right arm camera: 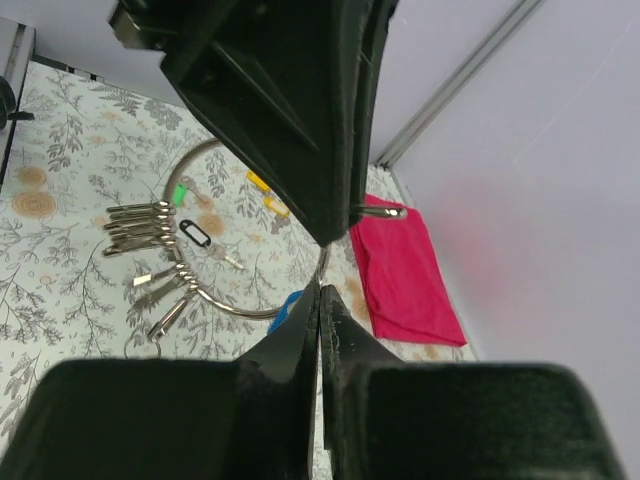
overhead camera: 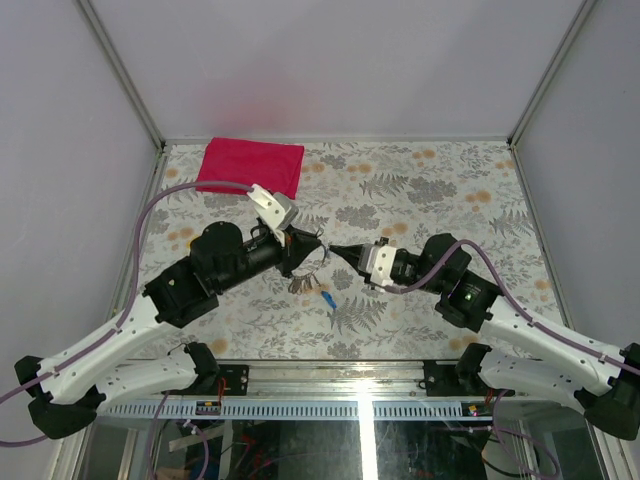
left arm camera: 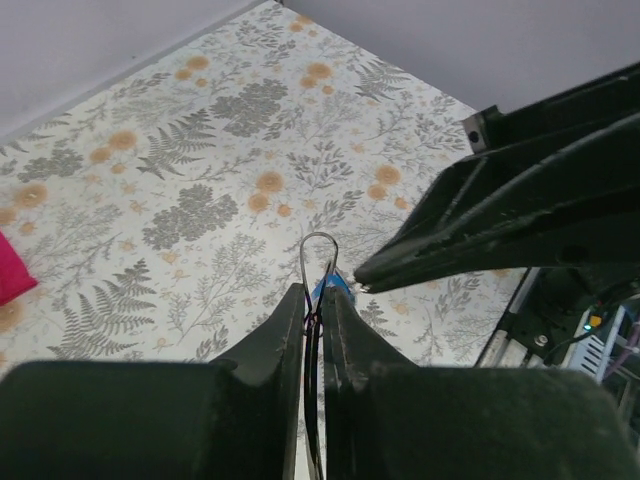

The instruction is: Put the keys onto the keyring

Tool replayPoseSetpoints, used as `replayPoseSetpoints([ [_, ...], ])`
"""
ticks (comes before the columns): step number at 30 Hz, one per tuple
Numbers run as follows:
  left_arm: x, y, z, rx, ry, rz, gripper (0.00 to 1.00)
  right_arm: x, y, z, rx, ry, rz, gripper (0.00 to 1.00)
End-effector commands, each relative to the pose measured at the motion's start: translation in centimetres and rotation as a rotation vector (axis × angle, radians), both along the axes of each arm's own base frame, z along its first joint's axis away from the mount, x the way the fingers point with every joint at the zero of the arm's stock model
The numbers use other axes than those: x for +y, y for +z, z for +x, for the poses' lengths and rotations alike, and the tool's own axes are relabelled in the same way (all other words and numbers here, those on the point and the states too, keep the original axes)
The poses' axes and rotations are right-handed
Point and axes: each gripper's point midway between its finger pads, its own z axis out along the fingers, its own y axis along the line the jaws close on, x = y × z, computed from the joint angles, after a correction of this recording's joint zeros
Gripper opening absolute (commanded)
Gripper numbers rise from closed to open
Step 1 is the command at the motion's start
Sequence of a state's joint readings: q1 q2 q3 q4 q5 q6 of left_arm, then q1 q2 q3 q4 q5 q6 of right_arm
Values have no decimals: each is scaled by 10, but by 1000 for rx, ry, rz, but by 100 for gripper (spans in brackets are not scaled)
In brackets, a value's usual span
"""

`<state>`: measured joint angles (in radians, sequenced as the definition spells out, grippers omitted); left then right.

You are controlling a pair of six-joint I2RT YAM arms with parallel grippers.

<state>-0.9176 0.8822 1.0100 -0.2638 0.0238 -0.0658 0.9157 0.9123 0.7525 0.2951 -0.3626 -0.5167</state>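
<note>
My left gripper is shut on the thin wire of the keyring, held above the table. In the right wrist view the keyring is a wide silver loop with several silver keys strung on it; they dangle under the grip. One blue-headed key is up in the air just below, partly hidden behind the fingertips. My right gripper is shut with nothing visible between its fingers, its tip right at the ring wire, facing the left gripper's tip.
A red cloth lies at the back left of the flowered table. A small green tag, a dark oval clip and yellow bits lie on the table beyond the silver keys. Metal frame posts border the table.
</note>
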Motion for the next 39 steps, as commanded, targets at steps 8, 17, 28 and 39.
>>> replayPoseSetpoints([
  [8,12,18,8,-79,79,13,0,-1,61,-6,-158,-18,120,0],
  [17,5,12,7,-72,63,33,0,3,67,-2,-152,-31,129,0],
  [28,3,12,6,-74,62,38,0,10,63,2,-138,-26,110,0],
  [39,0,10,5,-69,58,43,0,14,61,2,-126,-21,113,0],
])
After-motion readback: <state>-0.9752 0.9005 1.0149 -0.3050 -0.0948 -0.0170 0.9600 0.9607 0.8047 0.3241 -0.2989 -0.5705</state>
